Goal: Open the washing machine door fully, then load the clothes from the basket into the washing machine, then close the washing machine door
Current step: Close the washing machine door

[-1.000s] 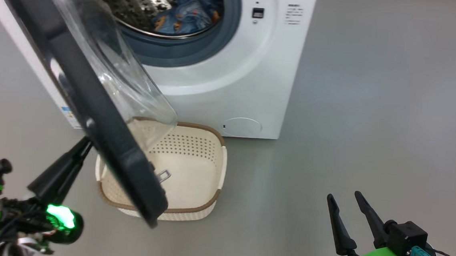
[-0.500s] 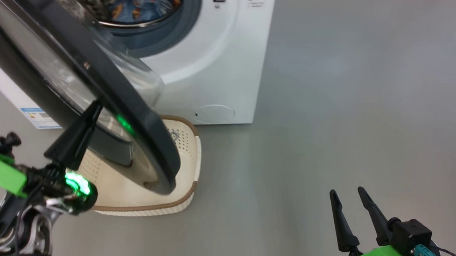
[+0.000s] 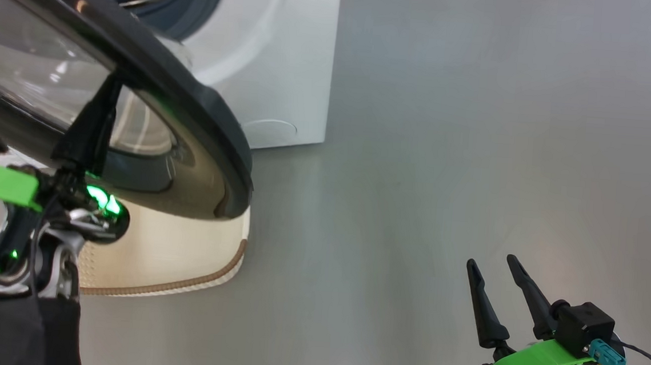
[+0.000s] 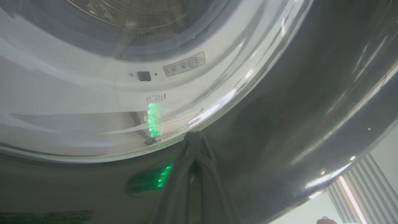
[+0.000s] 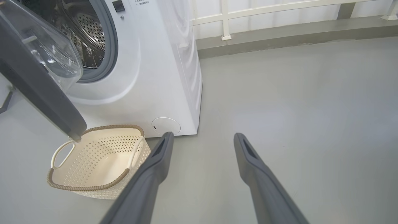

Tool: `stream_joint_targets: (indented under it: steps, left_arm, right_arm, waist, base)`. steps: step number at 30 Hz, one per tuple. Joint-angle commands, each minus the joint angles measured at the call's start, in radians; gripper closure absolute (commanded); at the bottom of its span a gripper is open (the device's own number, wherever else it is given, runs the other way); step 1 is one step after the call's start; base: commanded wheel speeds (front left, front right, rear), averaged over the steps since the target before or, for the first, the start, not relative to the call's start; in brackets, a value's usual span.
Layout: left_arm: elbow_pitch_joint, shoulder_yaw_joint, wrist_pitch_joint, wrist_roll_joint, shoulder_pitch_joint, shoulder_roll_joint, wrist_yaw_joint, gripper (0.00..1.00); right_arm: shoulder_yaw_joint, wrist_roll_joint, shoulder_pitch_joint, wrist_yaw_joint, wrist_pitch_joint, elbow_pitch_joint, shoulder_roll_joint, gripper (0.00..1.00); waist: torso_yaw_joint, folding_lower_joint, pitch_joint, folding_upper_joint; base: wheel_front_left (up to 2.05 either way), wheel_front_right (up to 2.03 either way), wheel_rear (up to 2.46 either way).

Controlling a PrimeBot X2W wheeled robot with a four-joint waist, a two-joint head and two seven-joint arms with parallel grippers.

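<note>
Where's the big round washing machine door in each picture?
Head view: the washing machine door sweeps across the upper left.
Left wrist view: its dark rim curves over the right and bottom, very close.
Right wrist view: upper left, slanting down to the basket.
Shared landmark: the washing machine's white front.

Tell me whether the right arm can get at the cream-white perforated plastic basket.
Probably yes: only grey floor lies between the open right gripper and the basket; the glossy black door overhangs its far end.
</note>
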State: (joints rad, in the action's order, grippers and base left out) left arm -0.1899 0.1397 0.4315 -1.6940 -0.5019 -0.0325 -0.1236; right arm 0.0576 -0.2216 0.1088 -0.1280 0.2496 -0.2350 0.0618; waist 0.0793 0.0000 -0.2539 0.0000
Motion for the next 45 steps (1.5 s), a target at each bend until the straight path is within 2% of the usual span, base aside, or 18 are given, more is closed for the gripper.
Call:
stream_joint_targets:
  steps: [1, 17, 28, 35, 43, 44, 45]
  left_arm:
    - [0.011, 0.020, -0.007, 0.014, -0.054, -0.018, -0.007, 1.00]
    - [-0.028, 0.021, -0.040, 0.031, -0.101, -0.018, -0.007, 1.00]
    - [-0.009, 0.047, -0.076, 0.045, 0.009, -0.018, -0.007, 1.00]
    - [0.016, 0.064, -0.135, 0.042, 0.111, -0.018, -0.007, 1.00]
    - [0.075, 0.049, -0.185, 0.051, 0.239, -0.018, -0.007, 1.00]
    - [0.083, 0.048, -0.191, 0.059, 0.254, -0.018, -0.007, 0.98]
    - [0.089, 0.049, -0.201, 0.060, 0.268, -0.018, -0.007, 0.79]
  right_arm:
    - [0.029, -0.004, 0.028, -0.003, 0.012, 0.028, -0.006, 0.00]
    - [0.019, -0.006, 0.040, -0.003, 0.012, 0.027, -0.011, 0.00]
    - [0.016, -0.018, 0.020, -0.003, 0.012, 0.013, -0.011, 0.00]
    - [0.015, -0.026, -0.007, -0.003, 0.012, 0.004, -0.012, 0.00]
    - [0.021, -0.035, -0.032, -0.003, 0.012, 0.000, -0.012, 0.00]
    - [0.021, -0.036, -0.033, -0.003, 0.012, 0.000, -0.012, 0.00]
    - [0.022, -0.035, -0.034, -0.003, 0.012, -0.002, -0.012, 0.00]
  waist:
    - [0.022, 0.0000, -0.027, 0.0000]
    - [0.020, 0.0000, -0.030, 0.0000]
    - [-0.014, 0.0000, 0.058, 0.0000]
    - [-0.034, 0.0000, 0.125, 0.0000]
    - [-0.049, 0.0000, 0.181, 0.0000]
    - [-0.051, 0.0000, 0.186, 0.0000]
    - [-0.053, 0.0000, 0.191, 0.0000]
  base:
    - [0.00, 0.00, 0.00]
    - [0.00, 0.00, 0.00]
    - [0.00, 0.00, 0.00]
    - [0.00, 0.00, 0.00]
    - [0.00, 0.00, 0.00]
    - [0.00, 0.00, 0.00]
    - [0.00, 0.00, 0.00]
